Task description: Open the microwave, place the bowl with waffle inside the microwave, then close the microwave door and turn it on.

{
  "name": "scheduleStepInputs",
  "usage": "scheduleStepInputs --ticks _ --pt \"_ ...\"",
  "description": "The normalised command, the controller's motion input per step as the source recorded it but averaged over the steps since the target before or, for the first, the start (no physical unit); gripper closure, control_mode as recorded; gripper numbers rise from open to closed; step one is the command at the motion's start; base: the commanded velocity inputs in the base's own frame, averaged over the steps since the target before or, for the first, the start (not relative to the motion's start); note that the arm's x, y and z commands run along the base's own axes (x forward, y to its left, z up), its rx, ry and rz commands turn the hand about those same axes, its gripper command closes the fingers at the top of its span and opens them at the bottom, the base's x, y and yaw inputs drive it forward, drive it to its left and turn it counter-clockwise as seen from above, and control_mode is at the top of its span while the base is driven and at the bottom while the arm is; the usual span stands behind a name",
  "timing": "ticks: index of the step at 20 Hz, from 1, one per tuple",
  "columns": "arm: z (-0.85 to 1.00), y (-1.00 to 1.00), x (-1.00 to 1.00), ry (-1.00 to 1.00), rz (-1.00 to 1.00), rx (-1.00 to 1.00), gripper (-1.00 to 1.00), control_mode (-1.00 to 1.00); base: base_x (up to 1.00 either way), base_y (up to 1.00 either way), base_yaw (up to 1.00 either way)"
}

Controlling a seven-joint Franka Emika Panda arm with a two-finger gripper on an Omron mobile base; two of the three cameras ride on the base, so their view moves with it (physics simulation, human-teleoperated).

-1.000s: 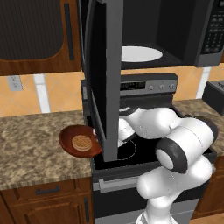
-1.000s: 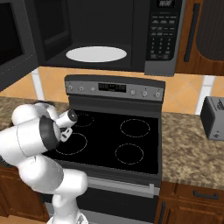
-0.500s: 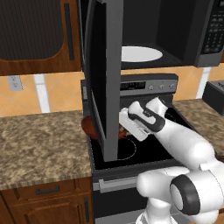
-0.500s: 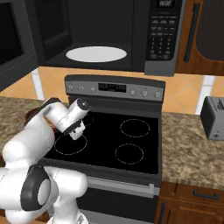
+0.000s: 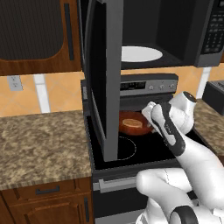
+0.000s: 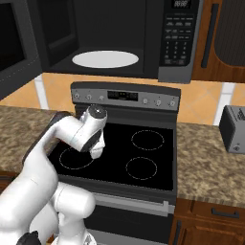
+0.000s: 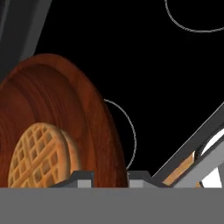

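The microwave (image 6: 179, 43) hangs above the stove with its cavity open and the white turntable (image 5: 141, 54) bare. The microwave door (image 5: 104, 74) stands swung out wide to the left. My gripper (image 5: 148, 119) is shut on the right rim of the reddish-brown bowl (image 5: 132, 124), which hangs over the stove's back left burner, just right of the door's edge. The tan waffle (image 5: 133, 122) lies in the bowl. In the hand view the bowl (image 7: 65, 127) and waffle (image 7: 37, 157) fill the left side, and the rim sits between my fingertips (image 7: 81, 177).
The black stove top (image 6: 143, 158) lies below, with its control panel (image 6: 124, 95) behind. Granite counter (image 5: 39, 144) runs to the left. A grey toaster (image 6: 234, 128) stands on the right counter. Brown cabinets (image 5: 35, 35) flank the microwave.
My arm has carried the bowl with the waffle from over the left counter, around the open door's lower edge, to the right over the stove.
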Motion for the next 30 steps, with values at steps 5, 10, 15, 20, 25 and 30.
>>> scheduleStepInputs --ticks 5,10,15,20,25,30 --pt "0.52 -0.23 -0.22 0.03 -0.65 -0.01 1.0 -1.0 0.0 0.0 0.0" --pt "0.73 -0.32 -0.66 0.16 -0.27 -0.05 1.0 -1.0 0.0 0.0 0.0" --pt "0.84 -0.37 -0.98 0.01 -0.16 -0.1 1.0 -1.0 0.0 0.0 0.0" --pt "1.0 -0.14 -0.71 -0.06 -0.07 -0.14 1.0 -1.0 0.0 0.0 0.0" --pt "1.0 0.0 -0.21 -0.24 0.04 -0.04 1.0 -1.0 0.0 0.0 0.0" --pt "1.0 0.0 -0.13 -0.3 0.1 0.0 1.0 -1.0 0.0 0.0 0.0"
